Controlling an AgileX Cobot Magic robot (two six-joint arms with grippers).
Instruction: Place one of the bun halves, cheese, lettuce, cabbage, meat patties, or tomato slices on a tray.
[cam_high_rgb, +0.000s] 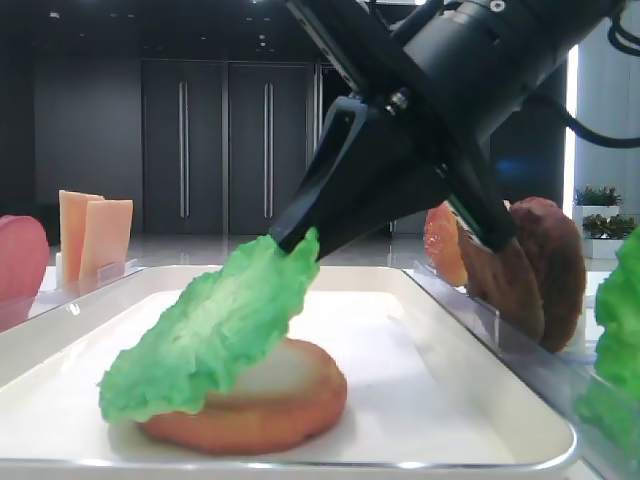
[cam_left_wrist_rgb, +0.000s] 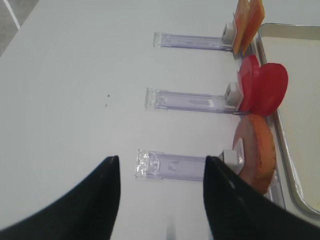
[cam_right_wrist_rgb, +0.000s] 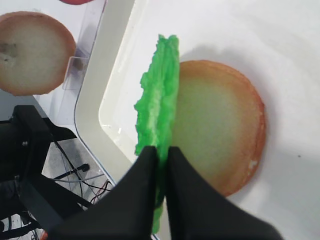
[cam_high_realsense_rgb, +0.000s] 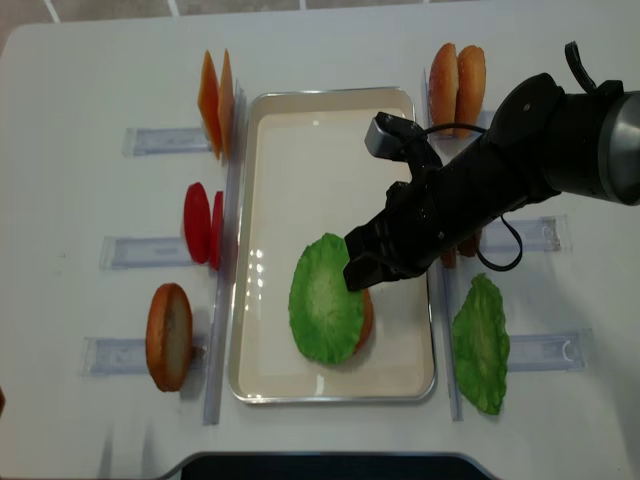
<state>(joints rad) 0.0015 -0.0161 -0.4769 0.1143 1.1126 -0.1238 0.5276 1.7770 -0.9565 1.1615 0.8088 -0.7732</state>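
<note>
The white tray (cam_high_realsense_rgb: 258, 150) sits mid-table with one bun half (cam_high_rgb: 270, 405) lying flat in it, pale face up. A green ruffled lettuce (cam_high_rgb: 210, 330) leaf leans tilted on that bun half (cam_right_wrist_rgb: 220, 125), its lower edge on the bun and tray. Its upper edge is pinched between the black fingers of my right gripper (cam_right_wrist_rgb: 161, 156), which is shut on the lettuce (cam_right_wrist_rgb: 157, 95). From above, the lettuce (cam_high_realsense_rgb: 325, 300) covers most of the bun. My left gripper (cam_left_wrist_rgb: 162, 172) hangs open over bare table left of the tray, holding nothing.
Clear racks flank the tray. On the left stand cheese (cam_high_realsense_rgb: 215, 100), tomato slices (cam_high_realsense_rgb: 205, 225) and a bun half (cam_high_realsense_rgb: 168, 335). On the right stand bun halves (cam_high_realsense_rgb: 455, 75), meat patties (cam_high_rgb: 545, 265) and another lettuce leaf (cam_high_realsense_rgb: 480, 345).
</note>
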